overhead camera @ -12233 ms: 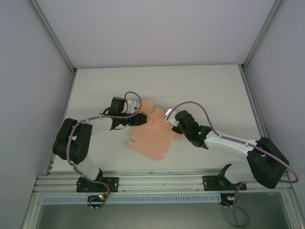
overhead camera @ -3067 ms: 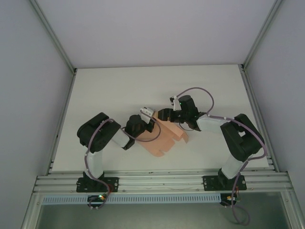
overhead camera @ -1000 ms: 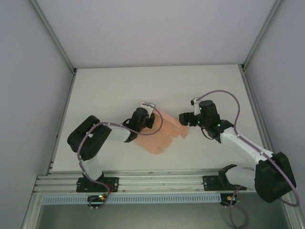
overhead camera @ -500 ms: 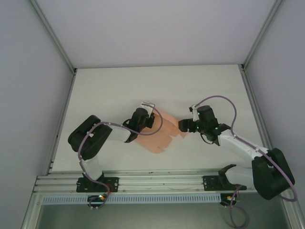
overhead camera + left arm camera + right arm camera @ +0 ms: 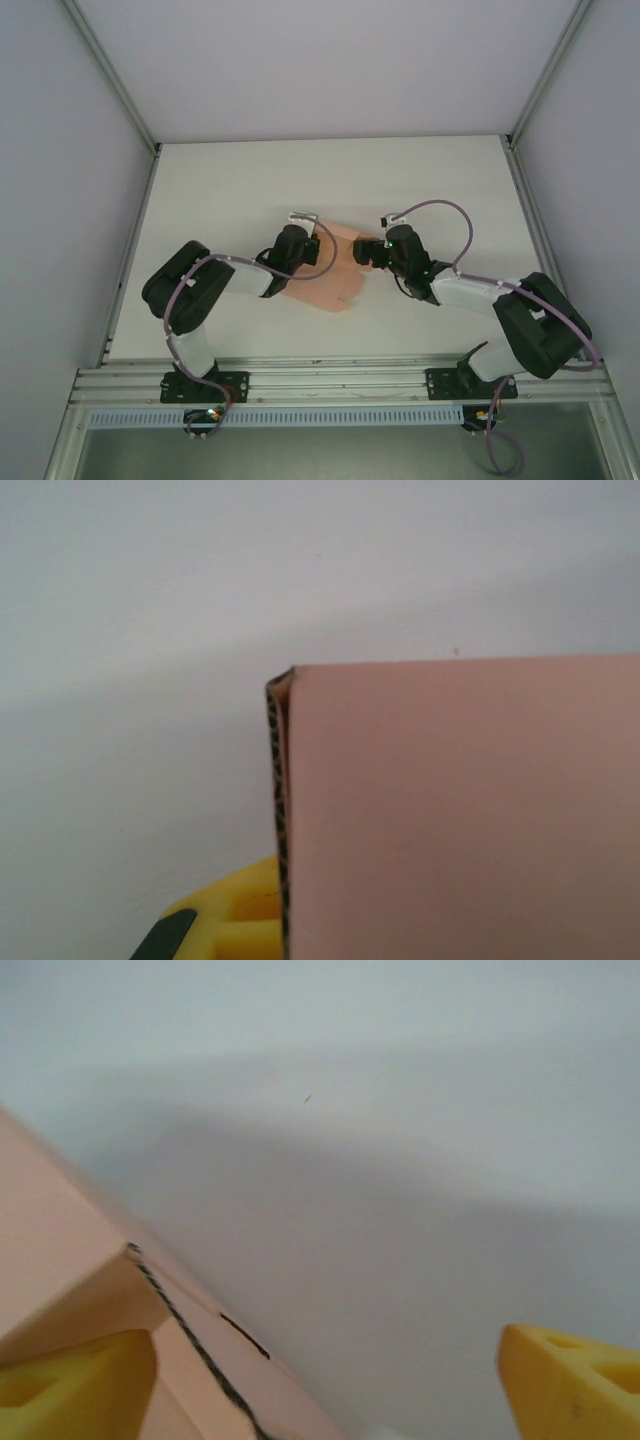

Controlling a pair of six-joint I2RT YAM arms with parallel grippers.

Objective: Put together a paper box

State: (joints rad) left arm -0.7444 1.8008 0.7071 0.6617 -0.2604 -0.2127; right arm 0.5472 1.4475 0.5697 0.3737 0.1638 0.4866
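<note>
The salmon-pink paper box (image 5: 338,278) lies partly folded near the middle of the white desk (image 5: 230,190), between the two tools. The left tool (image 5: 311,242) is at its far left edge. In the left wrist view a raised panel of the box (image 5: 460,810) stands close to the camera, its corrugated edge upright beside one yellow finger (image 5: 220,925); I cannot tell whether this tool grips it. The right tool (image 5: 366,250) meets the box's far right corner with its jaws wide apart. Its left finger (image 5: 75,1375) sits against a folded flap, and the other finger (image 5: 575,1380) is over bare desk.
</note>
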